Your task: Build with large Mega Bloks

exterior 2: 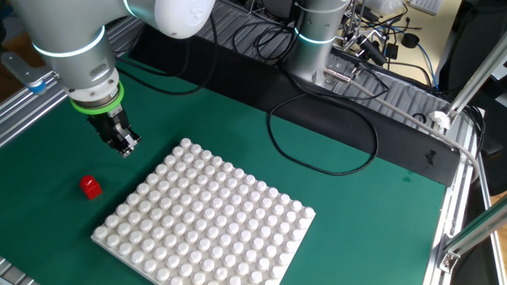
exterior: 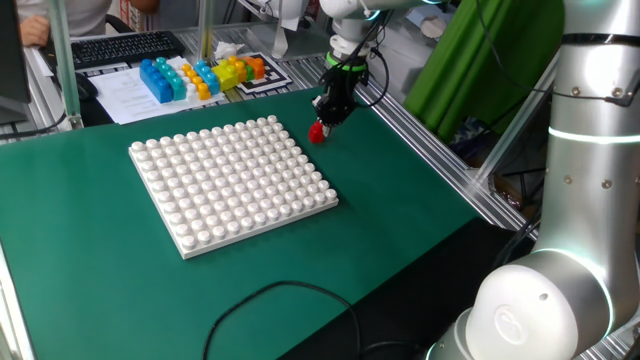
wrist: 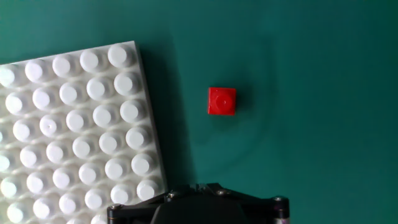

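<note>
Red brick (wrist: pixel 222 101), single stud, lying alone on green mat (wrist: pixel 311 124) centre frame in hand view, just right of white studded baseplate (wrist: pixel 68 130); gripper (exterior 2: pixel 124 146) hovering above, holding nothing, jaw state indiscernible.

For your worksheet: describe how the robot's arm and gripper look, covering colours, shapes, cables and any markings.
The arm is made of rounded silver-grey segments with thin glowing cyan rings at the joints and a bright green collar at the wrist. A black cable runs along the wrist. The gripper is small, black and blocky, with two short fingers. No lettering is legible.
</note>
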Controlling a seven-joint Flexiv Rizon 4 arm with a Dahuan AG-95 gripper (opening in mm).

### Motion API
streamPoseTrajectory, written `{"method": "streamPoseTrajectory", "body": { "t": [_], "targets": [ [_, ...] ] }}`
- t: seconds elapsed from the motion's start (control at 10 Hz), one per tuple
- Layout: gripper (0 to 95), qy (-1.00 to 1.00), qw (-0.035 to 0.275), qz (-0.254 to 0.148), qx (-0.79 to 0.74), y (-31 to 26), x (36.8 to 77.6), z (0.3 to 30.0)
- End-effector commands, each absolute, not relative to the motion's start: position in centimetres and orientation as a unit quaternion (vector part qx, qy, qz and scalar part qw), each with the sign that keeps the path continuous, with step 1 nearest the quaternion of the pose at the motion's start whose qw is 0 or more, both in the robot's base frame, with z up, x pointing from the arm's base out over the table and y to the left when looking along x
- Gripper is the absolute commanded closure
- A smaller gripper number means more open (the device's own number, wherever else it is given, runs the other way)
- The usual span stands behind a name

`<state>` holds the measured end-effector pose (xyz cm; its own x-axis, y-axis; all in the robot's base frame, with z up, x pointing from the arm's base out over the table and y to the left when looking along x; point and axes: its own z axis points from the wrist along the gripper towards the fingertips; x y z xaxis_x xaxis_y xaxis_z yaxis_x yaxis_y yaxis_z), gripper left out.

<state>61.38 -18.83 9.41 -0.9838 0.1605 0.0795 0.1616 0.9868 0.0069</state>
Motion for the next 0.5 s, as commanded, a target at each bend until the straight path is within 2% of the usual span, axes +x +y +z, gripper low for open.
{"method": "streamPoseTrajectory", "body": {
  "t": [0.1,0.5],
  "targets": [
    [95.0,-0.996,0.031,-0.008,-0.083,-18.85,61.46,9.42],
    [95.0,-0.995,0.012,-0.01,-0.102,-18.85,61.46,9.42]
  ]
}}
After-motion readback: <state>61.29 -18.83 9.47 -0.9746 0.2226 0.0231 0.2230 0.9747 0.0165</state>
